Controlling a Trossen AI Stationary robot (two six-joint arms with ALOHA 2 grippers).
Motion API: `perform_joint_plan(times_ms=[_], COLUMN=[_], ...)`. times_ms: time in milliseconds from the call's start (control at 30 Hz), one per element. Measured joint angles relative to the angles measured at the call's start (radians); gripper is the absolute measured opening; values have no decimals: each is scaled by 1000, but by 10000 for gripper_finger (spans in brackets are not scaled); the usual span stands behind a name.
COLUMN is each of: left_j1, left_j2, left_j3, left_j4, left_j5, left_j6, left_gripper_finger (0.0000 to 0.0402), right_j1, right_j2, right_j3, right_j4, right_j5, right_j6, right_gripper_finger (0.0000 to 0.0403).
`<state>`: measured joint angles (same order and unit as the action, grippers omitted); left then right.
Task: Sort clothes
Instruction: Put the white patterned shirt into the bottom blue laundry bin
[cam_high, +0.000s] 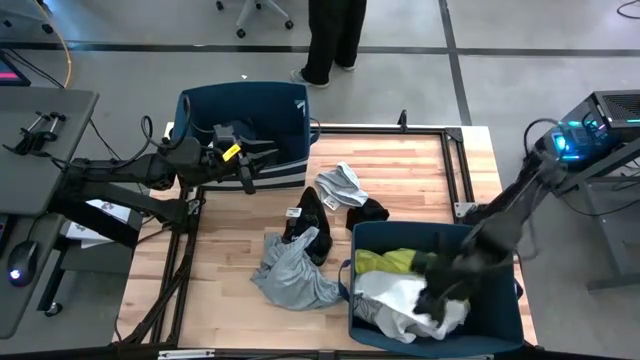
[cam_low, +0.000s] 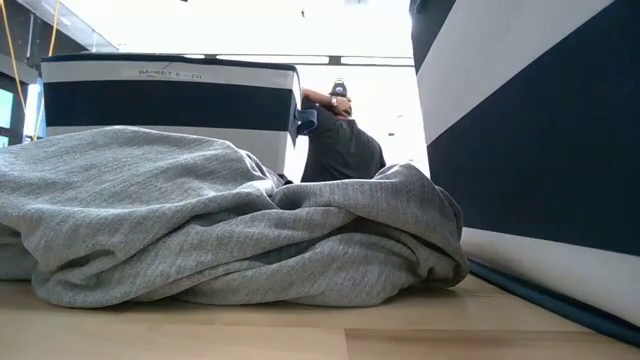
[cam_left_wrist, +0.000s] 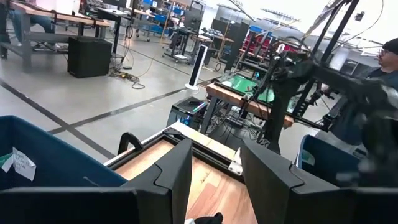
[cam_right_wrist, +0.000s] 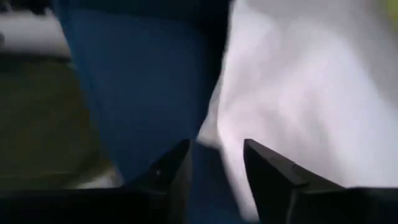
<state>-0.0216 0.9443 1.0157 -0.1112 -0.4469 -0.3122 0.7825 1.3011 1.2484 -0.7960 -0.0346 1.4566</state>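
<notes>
On the table lie a grey garment (cam_high: 290, 272), (cam_low: 230, 230), a black garment (cam_high: 308, 225), a white piece with grey print (cam_high: 342, 183) and a small black piece (cam_high: 367, 212). A yellow garment (cam_high: 385, 262) and a white one (cam_high: 400, 305), (cam_right_wrist: 311, 81) lie in the near right navy bin (cam_high: 500, 325). My right gripper (cam_high: 440, 290), (cam_right_wrist: 214, 146) hangs over that bin, open, with nothing between its fingers. My left gripper (cam_high: 262, 152), (cam_left_wrist: 214, 146) is held level at the far left navy bin (cam_high: 250, 110), open and empty.
A person (cam_high: 330, 40), (cam_low: 340, 140) stands just beyond the table's far edge. A black metal frame (cam_high: 455, 160) runs along the table's far and right sides. Bare wood (cam_high: 400, 165) shows between the loose clothes and the frame.
</notes>
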Motion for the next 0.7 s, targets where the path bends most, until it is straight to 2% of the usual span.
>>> perform_joint_plan(times_ms=[100,367,533,700], left_j1=[0,0,0,-20], left_j2=[0,0,0,0], left_j3=[0,0,0,0], left_j4=[0,-14,-28,-57], left_j5=[0,1,76,209], left_j6=[0,1,1,48], left_gripper_finger=[126,126,126,126], right_j1=[-34,-64,-81,-81], right_j2=[115,368,397,298], right_j3=[-51,-176,-169,-122], right_j4=[11,49,38,-50], right_j5=[-11,-70,-117,-52], right_j6=[-82,25,64,210], right_gripper_finger=[92,7,15,61])
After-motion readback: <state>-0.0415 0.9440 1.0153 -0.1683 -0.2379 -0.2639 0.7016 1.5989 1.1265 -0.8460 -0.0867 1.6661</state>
